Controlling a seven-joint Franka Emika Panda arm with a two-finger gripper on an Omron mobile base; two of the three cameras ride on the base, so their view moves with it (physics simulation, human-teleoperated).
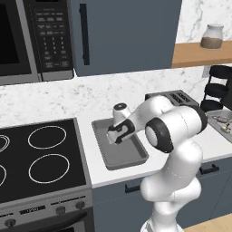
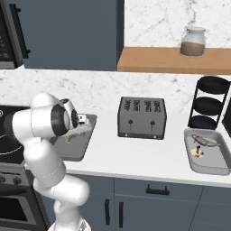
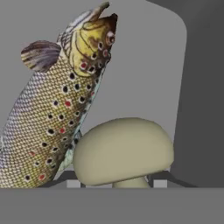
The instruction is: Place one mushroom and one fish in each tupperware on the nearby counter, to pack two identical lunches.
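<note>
The long white countertop [image 2: 149, 160] lies below the gripper [image 1: 116, 136], and on it, directly under the gripper, is a shallow grey rectangular tupperware tray [image 1: 129, 161]; the second grey tray [image 2: 216, 164] stands far to the side, past the dark toaster [image 2: 142, 117], and it already holds a fish and a mushroom. In the hand view a spotted brown trout-like fish [image 3: 52, 113] lies on the tray floor just ahead of the fingertips, and a pale beige rounded mushroom [image 3: 122, 151] sits between them. The jaws are wide open around the mushroom. I judge that a release from too high can let the round mushroom roll against the fish or toward the rim.
</note>
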